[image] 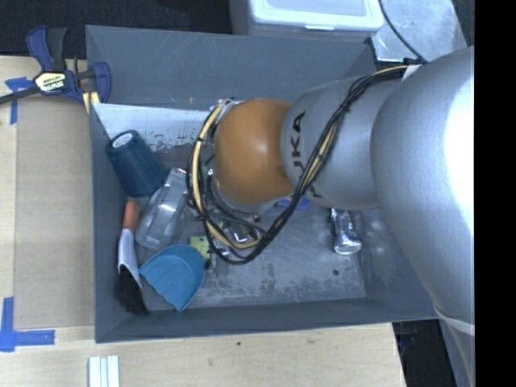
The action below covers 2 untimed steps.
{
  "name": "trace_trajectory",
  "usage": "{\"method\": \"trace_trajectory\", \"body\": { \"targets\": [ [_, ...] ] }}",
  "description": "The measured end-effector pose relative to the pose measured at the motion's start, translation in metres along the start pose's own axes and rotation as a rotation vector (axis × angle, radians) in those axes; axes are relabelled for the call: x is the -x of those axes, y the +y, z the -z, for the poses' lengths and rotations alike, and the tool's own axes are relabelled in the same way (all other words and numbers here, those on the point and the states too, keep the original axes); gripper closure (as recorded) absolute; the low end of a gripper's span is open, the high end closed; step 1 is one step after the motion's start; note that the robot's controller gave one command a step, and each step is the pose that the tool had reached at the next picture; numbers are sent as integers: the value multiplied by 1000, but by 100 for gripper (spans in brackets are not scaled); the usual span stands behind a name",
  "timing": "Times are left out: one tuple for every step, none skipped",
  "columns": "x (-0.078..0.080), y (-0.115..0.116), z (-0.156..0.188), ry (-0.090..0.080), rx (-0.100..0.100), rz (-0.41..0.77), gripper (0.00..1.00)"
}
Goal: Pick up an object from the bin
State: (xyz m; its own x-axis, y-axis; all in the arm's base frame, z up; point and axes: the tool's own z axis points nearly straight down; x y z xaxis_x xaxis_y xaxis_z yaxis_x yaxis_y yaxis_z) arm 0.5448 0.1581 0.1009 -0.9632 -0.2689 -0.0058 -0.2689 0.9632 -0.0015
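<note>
This looks like a robot lab or test cell. A big grey industrial arm (403, 151) marked KUKA, with cables (196, 172) looped along it, leans over a scuffed grey metal bin (242, 55). The bin holds mismatched odds and ends: a dark blue cup (133, 164), a light blue scoop (173, 274) and a small metal fitting (345, 236).

Arm (379, 143) low, end effector (234, 234) downward
</note>
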Motion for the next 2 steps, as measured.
{"method": "trace_trajectory", "body": {
  "targets": [
    [-6,-2,-25,-18,-21,190,0],
    [-29,32,-29,-6,-7,207,100]
  ]
}}
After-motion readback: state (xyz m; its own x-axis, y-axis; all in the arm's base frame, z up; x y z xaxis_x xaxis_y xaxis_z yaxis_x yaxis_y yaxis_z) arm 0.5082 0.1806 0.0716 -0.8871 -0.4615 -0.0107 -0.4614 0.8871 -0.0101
